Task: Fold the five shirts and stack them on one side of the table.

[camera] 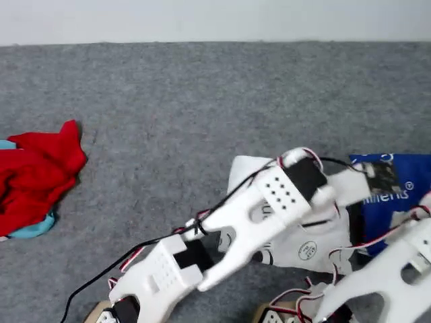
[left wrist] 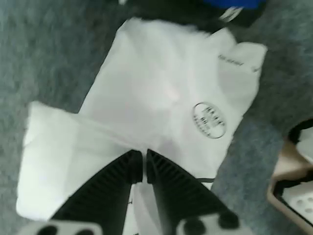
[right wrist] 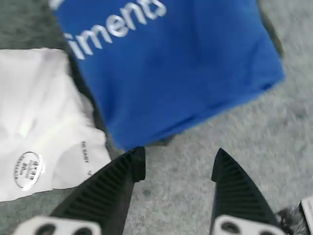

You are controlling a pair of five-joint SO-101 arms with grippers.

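A white shirt [left wrist: 166, 93] with a round printed badge lies partly folded on the grey table, also seen under the arms as the white shirt [camera: 296, 245]. My left gripper [left wrist: 143, 164] is shut on it at a fold line, fingertips pinched together on the fabric. Beside the white shirt lies a folded blue shirt [right wrist: 171, 68] with white lettering, which is the blue shirt [camera: 404, 182] at the right edge. My right gripper [right wrist: 178, 164] stands open over bare table just off the blue shirt's edge. A crumpled red shirt [camera: 37, 171] lies far left on a teal one [camera: 34, 230].
The grey felt table [camera: 202, 101] stretches wide between the red pile and the arms. The left arm [camera: 269, 202] crosses over the white shirt, and the right arm [camera: 390, 269] rises at the lower right. Cables [camera: 135, 256] trail along the left arm.
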